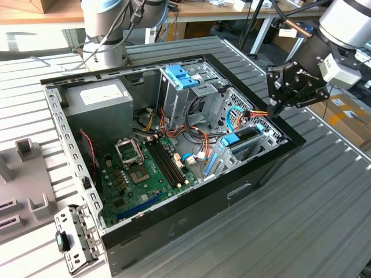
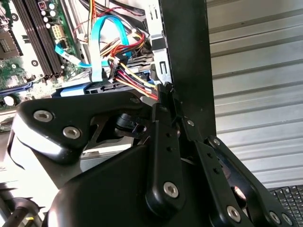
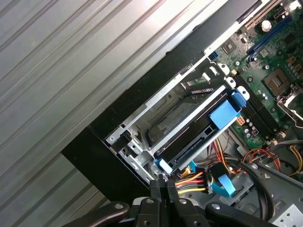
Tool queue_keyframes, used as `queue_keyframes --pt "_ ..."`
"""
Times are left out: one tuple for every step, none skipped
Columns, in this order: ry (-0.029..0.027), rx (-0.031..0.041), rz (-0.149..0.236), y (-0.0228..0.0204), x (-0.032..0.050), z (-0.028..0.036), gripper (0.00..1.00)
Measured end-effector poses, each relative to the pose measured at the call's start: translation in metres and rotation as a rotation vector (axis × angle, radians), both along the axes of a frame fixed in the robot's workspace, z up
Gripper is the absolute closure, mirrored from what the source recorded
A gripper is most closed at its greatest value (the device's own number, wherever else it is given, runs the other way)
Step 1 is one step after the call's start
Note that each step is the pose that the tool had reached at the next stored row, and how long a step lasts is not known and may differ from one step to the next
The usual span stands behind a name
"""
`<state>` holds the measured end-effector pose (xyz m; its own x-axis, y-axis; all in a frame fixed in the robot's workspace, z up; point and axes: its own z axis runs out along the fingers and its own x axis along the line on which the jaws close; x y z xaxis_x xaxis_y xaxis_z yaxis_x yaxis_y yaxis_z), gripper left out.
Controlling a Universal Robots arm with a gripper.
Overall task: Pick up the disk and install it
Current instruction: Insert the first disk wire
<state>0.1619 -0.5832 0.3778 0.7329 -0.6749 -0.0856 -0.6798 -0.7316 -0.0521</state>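
While pincer (image 1: 278,107) hovers closed | disk (image 1: 246,136) seated just beside it

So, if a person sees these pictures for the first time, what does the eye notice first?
Probably the open computer case, with its green motherboard exposed, in the middle of the exterior view. Next, the black gripper at the case's edge on the exterior view's right, just above the disk with blue rails sitting in its metal bay.
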Motion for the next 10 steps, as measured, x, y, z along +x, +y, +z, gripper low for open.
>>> queue_keyframes --pt "0.0005 0.0 0.0 0.0 0.0017 -0.0002 0.83" --pt "0.0011 -0.0001 0.0 0.0 0.0029 -0.0003 0.83" --pt "0.0015 -0.0001 0.0 0.0 0.0041 -0.0004 0.83" --pt "0.0018 -0.0001 0.0 0.0 0.005 -0.0005 0.83" --pt "0.0029 0.0002 0.0 0.0001 0.0067 -0.0009 0.83" --pt "0.0039 0.0003 0.0 0.0001 0.0076 -0.0013 0.83" --pt "0.0047 0.0001 0.0 0.0001 0.0082 -0.0016 0.83" --pt "0.0066 -0.0001 0.0 0.0 0.0094 -0.0024 0.83" --pt "0.0082 -0.0001 0.0 0.0 0.0106 -0.0033 0.83" --pt "0.0096 0.0001 0.0 0.0 0.0116 -0.0042 0.83"
